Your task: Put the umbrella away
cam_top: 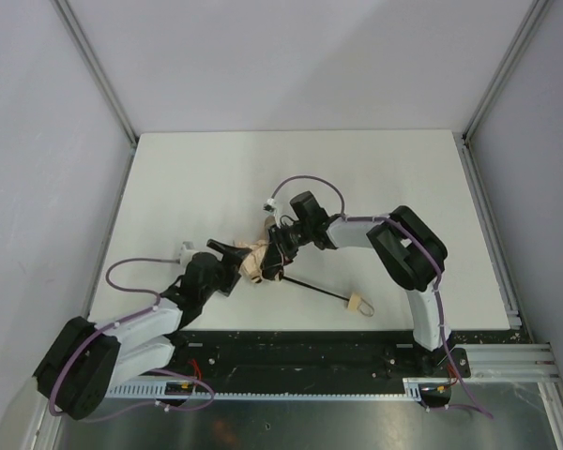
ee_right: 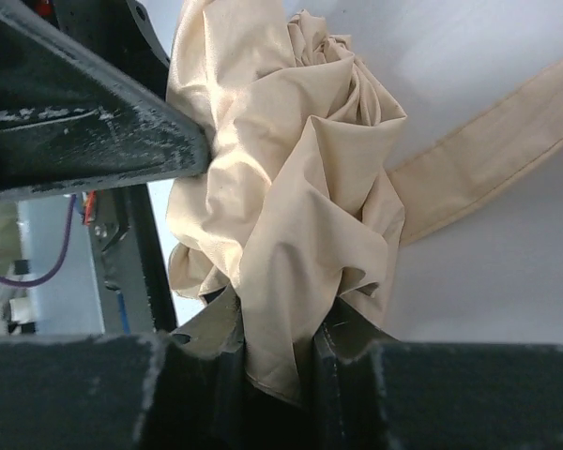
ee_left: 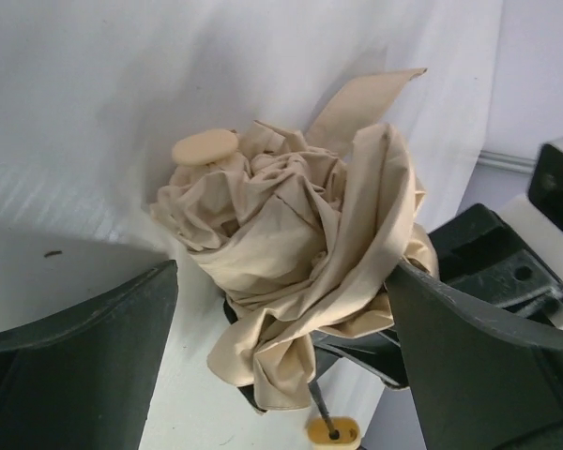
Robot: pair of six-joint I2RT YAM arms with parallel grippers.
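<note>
The umbrella [cam_top: 260, 261] is a crumpled beige fabric bundle at the table's near middle. Its thin dark shaft [cam_top: 314, 289] runs right to the tan handle [cam_top: 359, 303]. My left gripper [cam_top: 242, 261] is open. In the left wrist view its fingers [ee_left: 94, 347] stand wide on either side of the bundle [ee_left: 291, 225], with the right one touching fabric; the handle [ee_left: 333, 433] shows below. My right gripper [cam_top: 280, 239] comes from the right and is shut on a fold of the fabric [ee_right: 291, 234], pinched low in the right wrist view [ee_right: 277, 342]. The closing strap [ee_right: 488, 159] trails right.
The white table [cam_top: 291, 169] is walled on the left, back and right. A black rail [cam_top: 310, 352] with the arm bases runs along its near edge. A small white cable connector [cam_top: 267, 204] hangs above the right wrist.
</note>
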